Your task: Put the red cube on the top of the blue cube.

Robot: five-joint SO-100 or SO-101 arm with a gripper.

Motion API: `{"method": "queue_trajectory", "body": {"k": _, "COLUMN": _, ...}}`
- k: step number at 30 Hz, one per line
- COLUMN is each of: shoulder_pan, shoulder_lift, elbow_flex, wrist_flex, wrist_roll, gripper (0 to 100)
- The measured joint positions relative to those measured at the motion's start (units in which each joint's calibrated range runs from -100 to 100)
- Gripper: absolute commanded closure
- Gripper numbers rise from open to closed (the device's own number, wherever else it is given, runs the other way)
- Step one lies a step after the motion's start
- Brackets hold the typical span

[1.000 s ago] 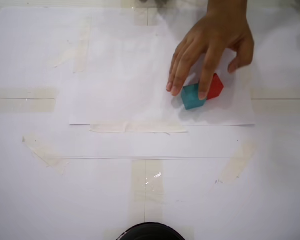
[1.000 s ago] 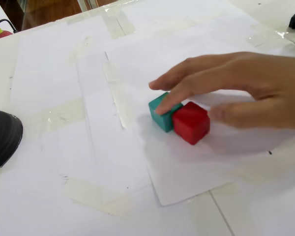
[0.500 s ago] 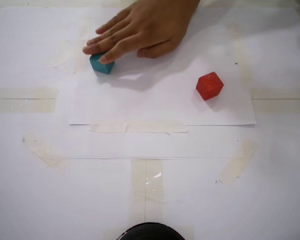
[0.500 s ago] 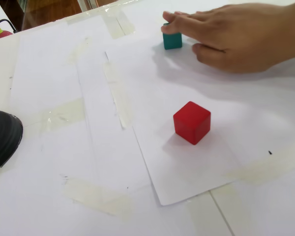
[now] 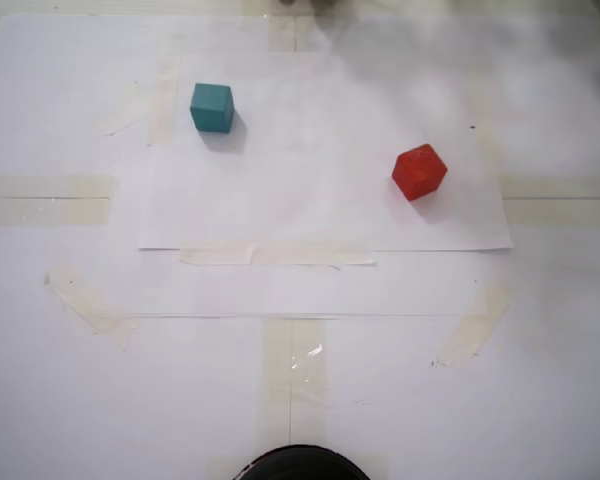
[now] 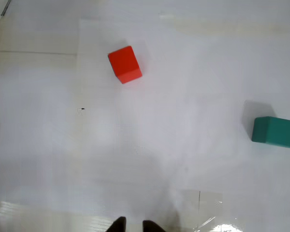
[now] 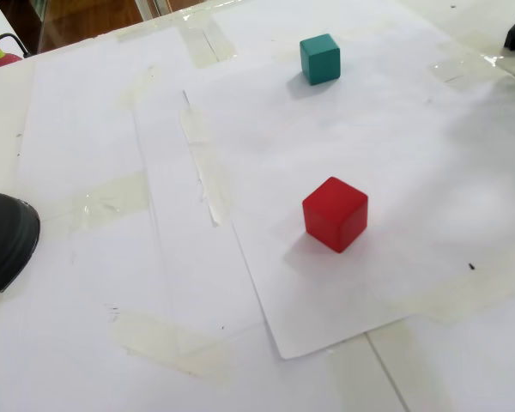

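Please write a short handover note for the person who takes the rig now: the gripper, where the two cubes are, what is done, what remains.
Gripper: only its fingertips show at the bottom edge of the wrist view, a small gap between them, holding nothing.
Red cube: alone on the white paper sheet, at the right in a fixed view.
Blue cube: on the same sheet, at the upper left, well apart from the red one.
Done: nothing stacked.
Left: grasp the red cube, set it on the blue cube.

red cube [image 5: 419, 172]: on paper sheet [image 5: 320, 210], right side in a fixed view; blue cube [image 5: 212, 107]: same sheet, upper left, well apart
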Motion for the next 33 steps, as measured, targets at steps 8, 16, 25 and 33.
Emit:
{"method": "queue_trajectory", "body": {"k": 8, "shoulder_pan": -0.5, "shoulder_lift": 18.5, "elbow_flex": -12.7, "wrist_flex": -3.7, "wrist_roll": 0.2, "gripper": 100}}
{"method": "queue_trajectory", "body": {"k": 16, "shoulder_pan": -0.7, "shoulder_lift": 37.0, "elbow_flex": -29.2, "wrist_flex": -6.6, "wrist_roll": 2.0, "gripper": 100}}
{"method": "queue_trajectory", "body": {"k": 25, "shoulder_pan": -0.3, "shoulder_lift": 53.8, "elbow_flex": -43.9, "wrist_flex": -8.1, "wrist_roll": 6.4, "gripper": 99}}
{"method": "queue_trajectory", "body": {"k": 33, "shoulder_pan": 1.0, "shoulder_lift": 58.3, "elbow_flex": -46.7, "wrist_flex": -9.2, "wrist_roll": 10.5, "gripper": 94}}
